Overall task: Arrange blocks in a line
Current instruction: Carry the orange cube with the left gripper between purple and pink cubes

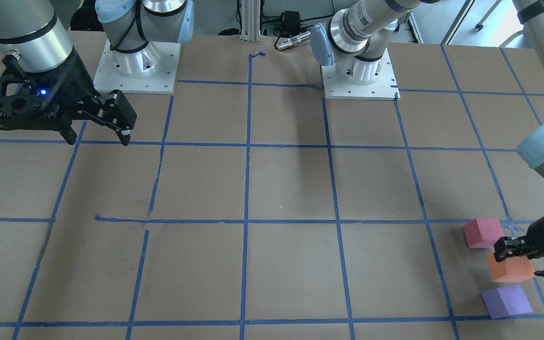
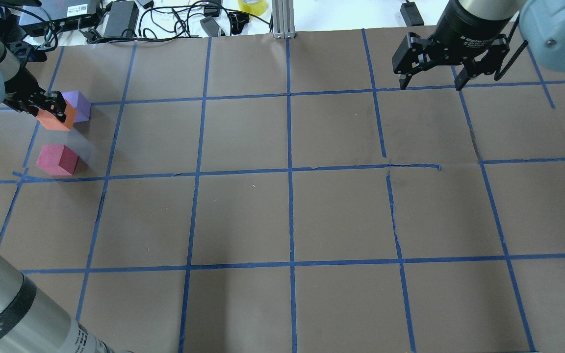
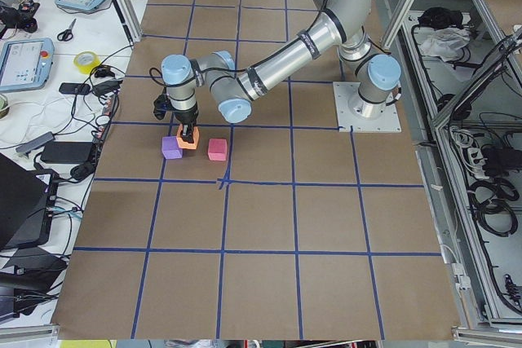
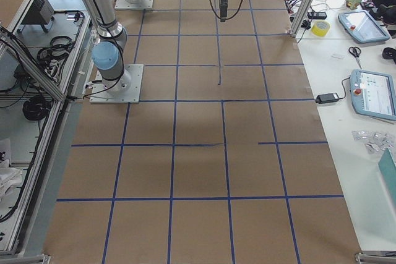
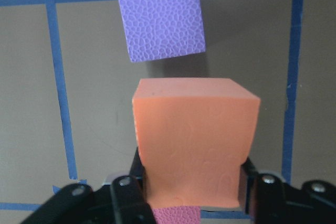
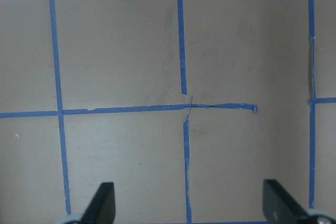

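**Orange block pinched between its neighbours**

Front view: the left gripper [image 1: 527, 261] pinches the orange block [image 1: 510, 270], between the pink block [image 1: 482, 232] and the purple block [image 1: 506, 301].

Overhead: the right gripper [image 2: 430, 87], spread and empty, is well apart.

Left wrist: purple lies straight ahead and pink peeks out beneath, so the line probably runs fore-and-aft.

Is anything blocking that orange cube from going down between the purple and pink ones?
Nothing visible does. The left hand holds the orange cube at the gap between the purple cube and the pink cube; only bare table shows there.
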{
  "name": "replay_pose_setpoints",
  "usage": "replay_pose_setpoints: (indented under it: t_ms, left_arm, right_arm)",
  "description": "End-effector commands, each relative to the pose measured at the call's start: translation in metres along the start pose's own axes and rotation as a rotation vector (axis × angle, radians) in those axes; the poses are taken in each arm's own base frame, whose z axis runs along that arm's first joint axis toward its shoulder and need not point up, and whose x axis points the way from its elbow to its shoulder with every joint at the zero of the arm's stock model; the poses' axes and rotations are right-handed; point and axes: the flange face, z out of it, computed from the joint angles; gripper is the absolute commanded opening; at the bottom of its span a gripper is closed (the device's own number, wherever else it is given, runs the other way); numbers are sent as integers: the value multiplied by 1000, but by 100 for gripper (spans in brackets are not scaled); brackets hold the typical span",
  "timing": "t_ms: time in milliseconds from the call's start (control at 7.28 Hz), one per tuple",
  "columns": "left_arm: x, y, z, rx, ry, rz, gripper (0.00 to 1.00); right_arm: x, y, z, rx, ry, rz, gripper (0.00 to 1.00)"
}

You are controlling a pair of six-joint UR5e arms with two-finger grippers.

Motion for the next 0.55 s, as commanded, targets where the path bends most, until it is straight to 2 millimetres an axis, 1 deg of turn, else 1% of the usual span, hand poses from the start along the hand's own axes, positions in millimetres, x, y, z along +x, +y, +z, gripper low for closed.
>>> replay_pose_setpoints:
  t_ms: [0, 137, 412]
  left_arm:
    - [-19, 11, 20, -22, 30, -18, 13]
    - [-21, 12, 21, -22, 30, -23, 13]
    - [-16, 14, 39, -37, 69, -27, 14]
  right_arm:
    - [0, 0, 0, 2, -1, -1, 100]
    - [0, 0, 0, 2, -1, -1, 100]
    - [0, 0, -1, 3, -1, -3, 100]
